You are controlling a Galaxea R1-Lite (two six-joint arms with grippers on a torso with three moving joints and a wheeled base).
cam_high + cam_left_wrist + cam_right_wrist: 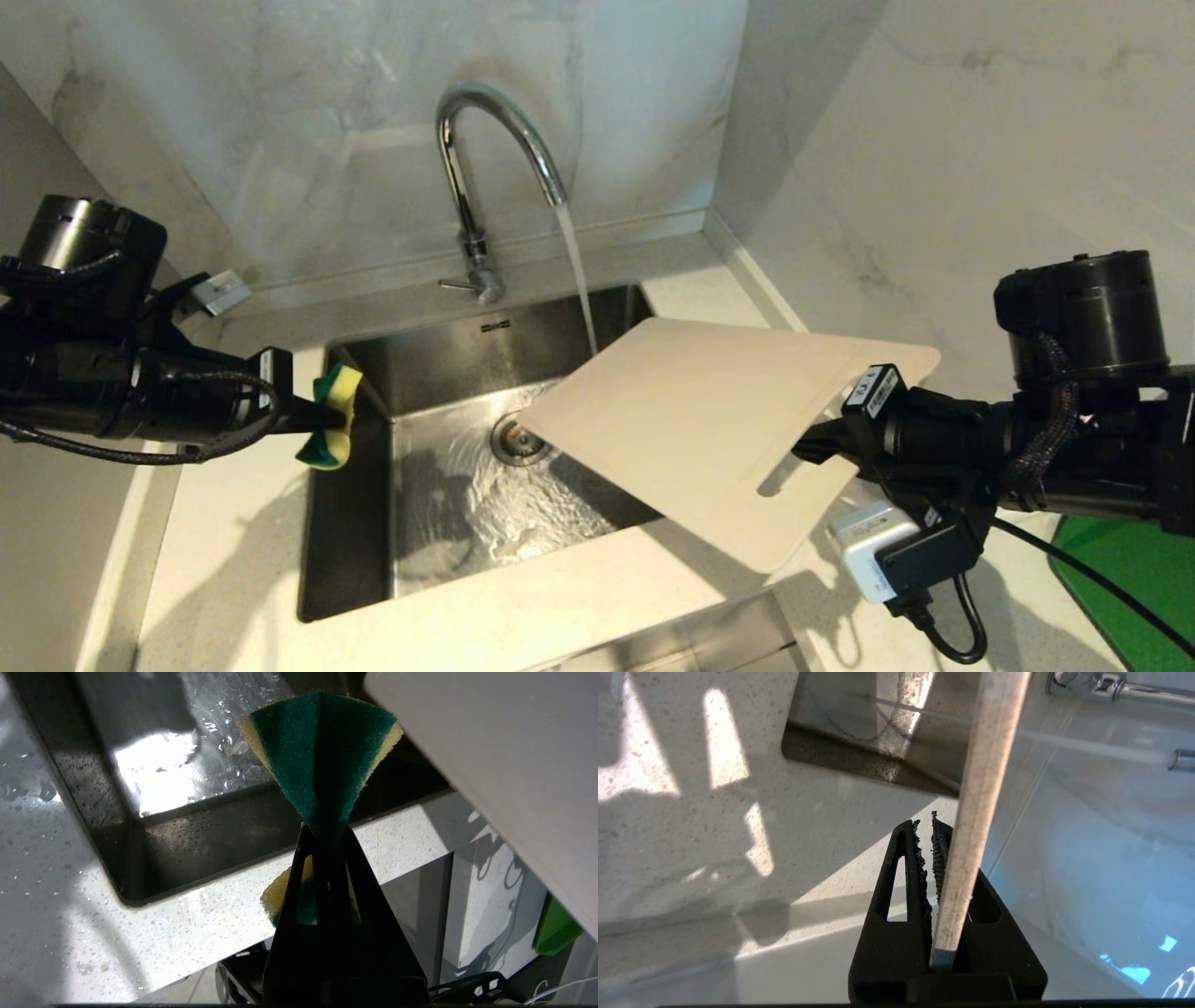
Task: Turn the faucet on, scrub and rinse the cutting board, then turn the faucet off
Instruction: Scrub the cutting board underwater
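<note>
Running from the tall chrome gooseneck faucet (485, 159), a thin stream of water (577, 275) is falling just behind the far edge of the thin cream-white plastic cutting board (719, 420) and spreading over the floor of the rectangular stainless steel sink (448, 504) around the round drain (519, 441).

The right hand (932, 826) is clamping the cutting board by the short end nearest its elongated handle slot (792, 469); the board's edge is sitting between the black ribbed fingers (911, 868), which are standing narrow around it. From this hand the board is reaching out toward the opposite arm, tilted, with its far half hanging over the sink basin and its near half over the pale speckled stone worktop (523, 607). The board is not resting on the worktop or the sink.

The left hand (324, 833) is pinching a yellow sponge with a green scouring face (331, 418), squeezed flat between fully closed fingers so that it is fanning out beyond the tips. This hand is holding it over the sink's rim on its own side, well apart from the board's nearest corner.

A green mat (1134, 579) is lying on the worktop below the right arm.
</note>
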